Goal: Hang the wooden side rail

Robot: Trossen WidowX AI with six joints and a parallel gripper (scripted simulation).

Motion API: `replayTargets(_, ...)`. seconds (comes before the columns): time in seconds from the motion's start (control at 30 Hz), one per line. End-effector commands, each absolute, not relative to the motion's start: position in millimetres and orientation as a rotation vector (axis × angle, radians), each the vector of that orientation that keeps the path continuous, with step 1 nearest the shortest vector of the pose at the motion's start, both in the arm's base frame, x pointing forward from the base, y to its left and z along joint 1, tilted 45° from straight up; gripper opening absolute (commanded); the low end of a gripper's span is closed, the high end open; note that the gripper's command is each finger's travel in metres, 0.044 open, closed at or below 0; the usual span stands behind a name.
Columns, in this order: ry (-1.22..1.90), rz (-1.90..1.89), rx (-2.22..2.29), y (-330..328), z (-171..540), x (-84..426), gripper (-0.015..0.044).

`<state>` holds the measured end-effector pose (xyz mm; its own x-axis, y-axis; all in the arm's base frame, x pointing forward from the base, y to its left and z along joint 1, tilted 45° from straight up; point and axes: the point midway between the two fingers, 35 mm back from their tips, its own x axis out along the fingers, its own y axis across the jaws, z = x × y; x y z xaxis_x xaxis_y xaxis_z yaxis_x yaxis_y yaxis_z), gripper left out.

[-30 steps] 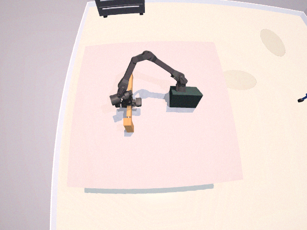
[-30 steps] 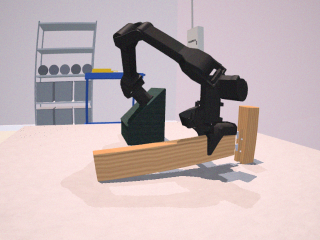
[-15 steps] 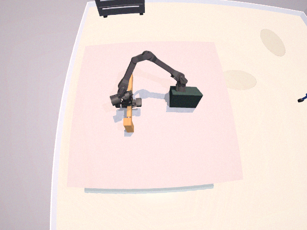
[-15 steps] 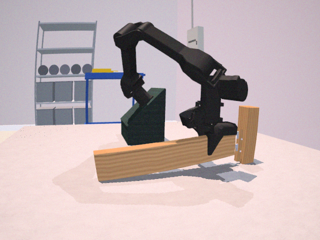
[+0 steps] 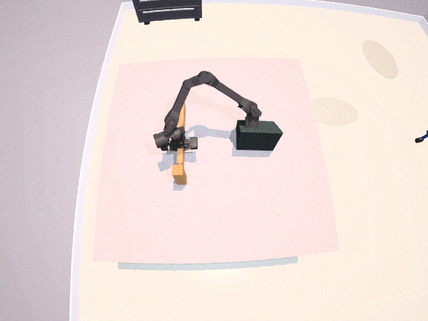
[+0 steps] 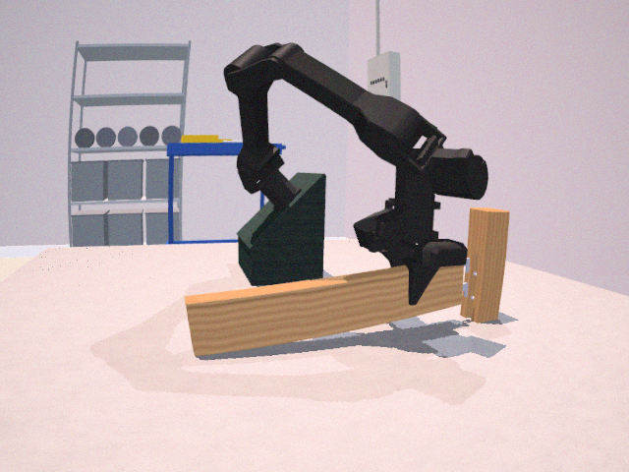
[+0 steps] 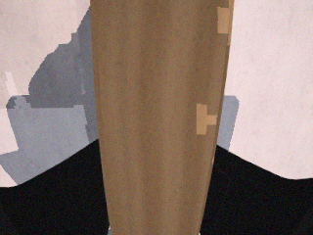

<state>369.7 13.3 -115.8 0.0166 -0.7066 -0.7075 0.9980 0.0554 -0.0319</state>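
The wooden side rail [image 5: 180, 156] [image 6: 305, 311] [image 7: 156, 73] slopes up toward the headboard post [image 5: 177, 169] [image 6: 488, 264], its far end on the table. My gripper [image 5: 180, 141] [image 6: 412, 284] [image 7: 151, 135] is shut on the rail near its hook end, one finger on each side, and holds that end above the table. In the exterior view the upper hook [image 6: 467, 265] and lower hook [image 6: 465, 290] reach to the post's slot side, close to the upper pin [image 6: 475, 272] and lower pin [image 6: 472, 297]. Whether the hooks touch the pins is hidden.
The arm's dark green base block [image 5: 255, 140] [image 6: 289, 244] stands on the pink mat [image 5: 241, 207], to the right of the rail in the top view. The post stands upright just beyond my gripper. A shelf [image 6: 129, 98] and a blue table [image 6: 223, 148] are in the background.
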Motion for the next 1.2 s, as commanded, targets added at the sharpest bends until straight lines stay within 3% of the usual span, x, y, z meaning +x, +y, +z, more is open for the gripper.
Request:
replayTargets(0.0, 0.650, -1.429, 0.577, 20.0, -114.7, 371.8, 0.0000)
replayTargets(1.17, 0.650, -1.429, 0.577, 22.2, -117.4, 372.7, 0.0000)
